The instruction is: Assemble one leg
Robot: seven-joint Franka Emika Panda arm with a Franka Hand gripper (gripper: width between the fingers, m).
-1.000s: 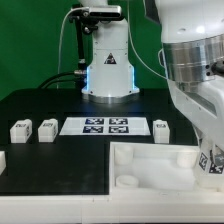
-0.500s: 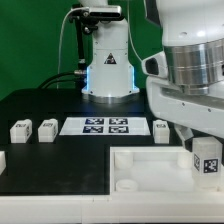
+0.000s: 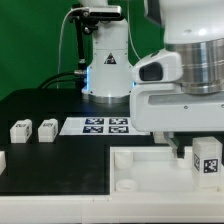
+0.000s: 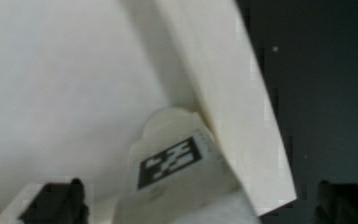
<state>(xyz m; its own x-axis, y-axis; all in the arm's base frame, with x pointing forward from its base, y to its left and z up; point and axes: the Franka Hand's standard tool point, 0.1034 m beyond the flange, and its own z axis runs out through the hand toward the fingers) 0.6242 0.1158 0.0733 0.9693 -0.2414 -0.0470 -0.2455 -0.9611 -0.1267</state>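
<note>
gripper: jaws released, fingers wide apart, holding nothing | leg: stands upright inside the tray, just beside its wall, at the tray's end on the exterior view's right | second leg, third leg: on table, well apart from the tray | marker board: behind the tray

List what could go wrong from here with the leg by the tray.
The small white plastic leg with the black-and-white tag stands close against the large white tray's wall, so one finger of the open gripper may hit that wall. A glancing grip could tip the leg.
</note>
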